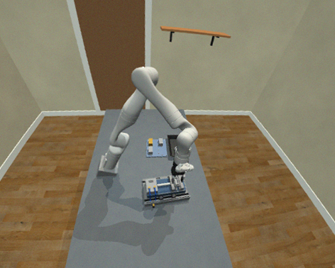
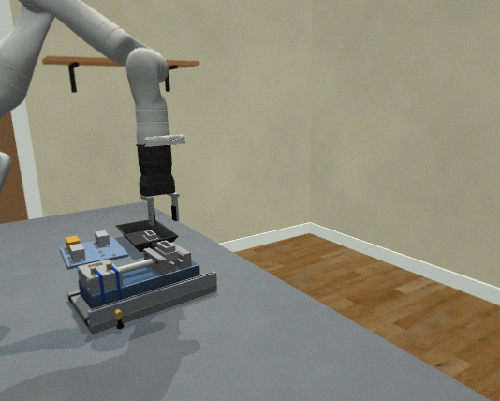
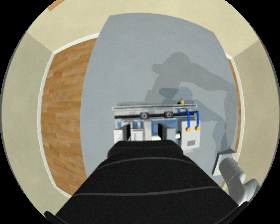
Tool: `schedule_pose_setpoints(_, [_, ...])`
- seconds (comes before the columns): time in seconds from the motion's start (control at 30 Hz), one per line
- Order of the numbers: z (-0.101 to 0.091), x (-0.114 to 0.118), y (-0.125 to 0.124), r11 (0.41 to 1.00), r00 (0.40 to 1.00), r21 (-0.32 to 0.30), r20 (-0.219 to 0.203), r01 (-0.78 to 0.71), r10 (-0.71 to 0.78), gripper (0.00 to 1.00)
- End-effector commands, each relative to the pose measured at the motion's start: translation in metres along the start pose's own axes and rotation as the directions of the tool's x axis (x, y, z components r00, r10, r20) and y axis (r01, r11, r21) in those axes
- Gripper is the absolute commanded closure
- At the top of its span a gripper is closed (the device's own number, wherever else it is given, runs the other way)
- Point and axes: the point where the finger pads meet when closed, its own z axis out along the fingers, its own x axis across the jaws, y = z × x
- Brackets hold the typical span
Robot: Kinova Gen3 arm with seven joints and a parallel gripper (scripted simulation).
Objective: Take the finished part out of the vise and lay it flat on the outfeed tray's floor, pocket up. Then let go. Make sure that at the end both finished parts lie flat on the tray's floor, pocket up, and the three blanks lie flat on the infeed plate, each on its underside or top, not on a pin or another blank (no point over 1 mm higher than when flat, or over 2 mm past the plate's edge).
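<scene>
Overhead, gripper [image 2: 162,209] wide open and empty, above the pocket-up part [image 2: 165,246] clamped in the vise [image 2: 154,281]
</scene>
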Motion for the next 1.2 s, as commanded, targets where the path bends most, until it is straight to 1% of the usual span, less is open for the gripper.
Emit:
schedule_pose_setpoints(0.0, [-0.001, -0.001, 0.0, 1.0, 1.0, 0.003, 0.001, 0.002, -0.002, 0.0])
schedule_pose_setpoints(0.03, [-0.001, -0.003, 0.006, 1.0, 1.0, -0.003, 0.004, 0.004, -0.004, 0.0])
schedule_pose_setpoints(0.23, [-0.001, -0.003, 0.006, 1.0, 1.0, -0.003, 0.004, 0.004, -0.004, 0.0])
schedule_pose_setpoints(0.27, [-0.001, -0.005, 0.01, 1.0, 1.0, -0.008, 0.007, 0.007, -0.007, 0.0])
schedule_pose_setpoints(0.37, [-0.001, -0.005, 0.01, 1.0, 1.0, -0.008, 0.007, 0.007, -0.007, 0.0])
schedule_pose_setpoints(0.4, [-0.001, -0.007, 0.015, 1.0, 1.0, -0.012, 0.01, 0.009, -0.009, 0.0])
schedule_pose_setpoints(0.5, [-0.001, -0.007, 0.015, 1.0, 1.0, -0.012, 0.01, 0.009, -0.009, 0.0])
schedule_pose_setpoints(0.53, [-0.001, -0.009, 0.019, 1.0, 1.0, -0.017, 0.013, 0.011, -0.01, 0.0])
schedule_pose_setpoints(1.17, [-0.001, -0.014, 0.033, 0.999, 1.0, -0.031, 0.021, 0.017, -0.016, 0.0])
